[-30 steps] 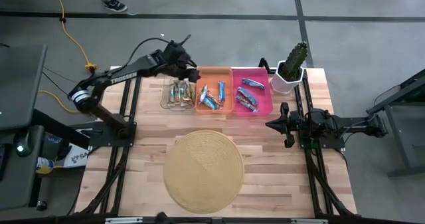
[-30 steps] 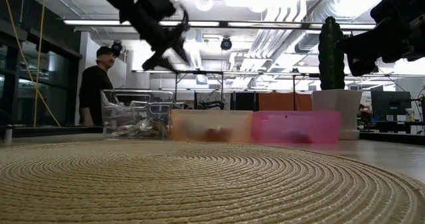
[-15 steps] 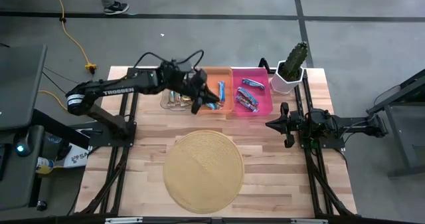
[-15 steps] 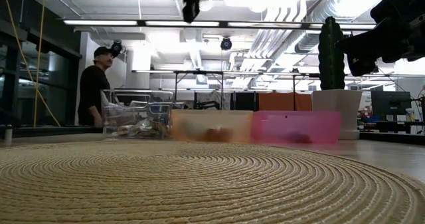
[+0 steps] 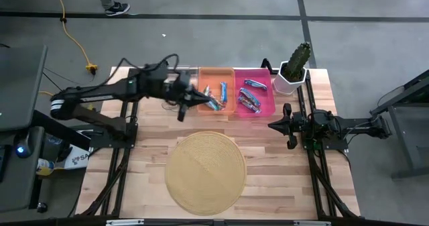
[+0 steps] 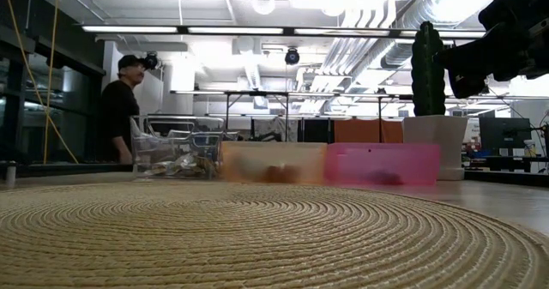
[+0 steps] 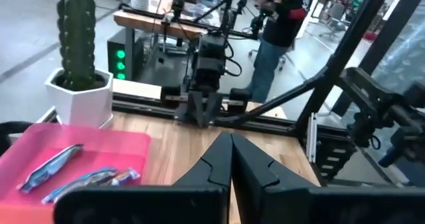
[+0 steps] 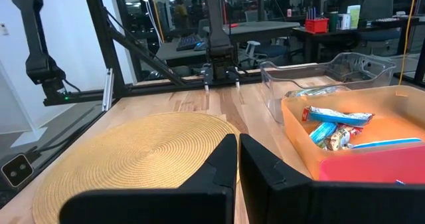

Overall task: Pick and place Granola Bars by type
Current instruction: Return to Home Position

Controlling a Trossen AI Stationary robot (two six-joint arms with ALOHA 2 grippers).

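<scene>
Dark left pincer [image 5: 196, 96]: fingers together, empty, hangs over seam of clear bin [image 6: 154, 143] and orange bin [image 5: 230, 107], pointing right. Bars lie under it or to its right: tan bars [image 6: 180, 163] in clear bin; blue bars [image 5: 213, 97] in orange bin, long axes mostly near-far; purple bars [image 5: 249, 95] in pink bin [image 5: 265, 109], slanted. Left arm nearer to bins. Right pincer [image 5: 273, 125] together, waits at right. No bar seen on mat [image 5: 204, 172]; sorting looks done.

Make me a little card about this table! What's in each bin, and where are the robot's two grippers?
Clear bin: tan-gold bars
Orange bin: blue bars
Pink bin: silvery bars
Woven mat: in front of the bins
Left gripper: shut, empty, high over the clear bin
Right gripper: shut, empty, at the table's right side
</scene>
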